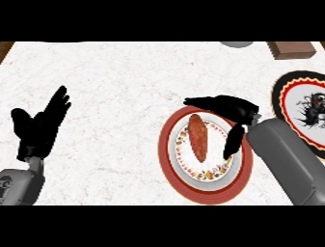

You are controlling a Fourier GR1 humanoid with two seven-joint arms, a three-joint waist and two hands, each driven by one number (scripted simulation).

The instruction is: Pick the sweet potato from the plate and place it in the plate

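Observation:
A reddish-brown sweet potato [197,136] lies lengthwise on a white plate with a red rim and flowered border [206,192] at the lower middle of the counter. My right hand [229,109] hovers over the far right part of that plate, fingers spread to the left above the potato's far end and thumb hanging down at its right side. It holds nothing. A second plate [290,96] with a black and red rim and a dark figure in its middle lies at the right edge. My left hand [39,124] rests open at the left, fingers up.
A brown block [291,49] sits at the far right corner of the marble counter, and a grey round object [236,44] is cut off by the far edge. Wooden floor shows past the counter's left and right edges.

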